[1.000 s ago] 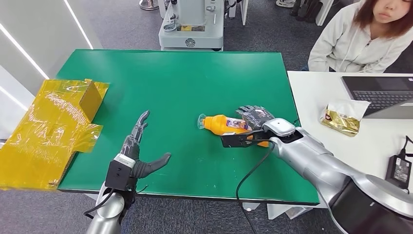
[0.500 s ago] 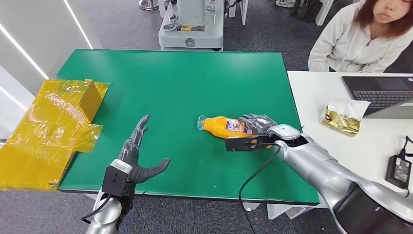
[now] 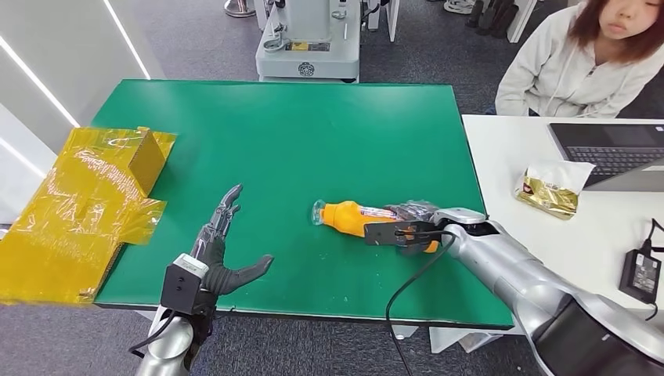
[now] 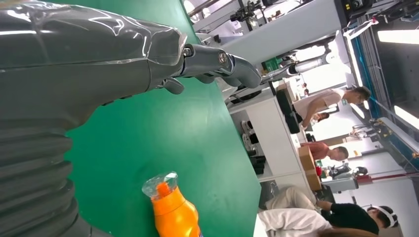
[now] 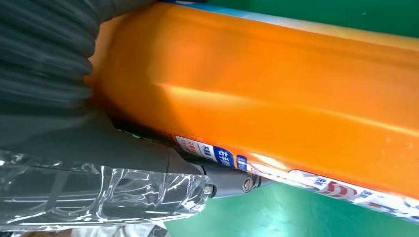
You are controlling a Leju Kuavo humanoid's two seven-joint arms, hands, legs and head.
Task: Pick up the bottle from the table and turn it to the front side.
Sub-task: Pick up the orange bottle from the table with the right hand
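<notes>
Orange bottle [image 3: 348, 216] lying on green tabletop [image 3: 313, 133], clear cap toward 9 o'clock, right hand [image 3: 411, 222] clamped around its body, left hand [image 3: 221, 249] at 7 o'clock, fingers spread, holding nothing.

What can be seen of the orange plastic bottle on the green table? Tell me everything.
The orange plastic bottle lies on its side on the green table, its clear cap pointing toward the robot's left. A white label with blue and red print runs along its body. The right hand grips its base end, fingers wrapped over it against the label and the thumb on the opposite side. Whether the bottle rests on the table or is slightly raised cannot be told. Nothing else touches it.
</notes>
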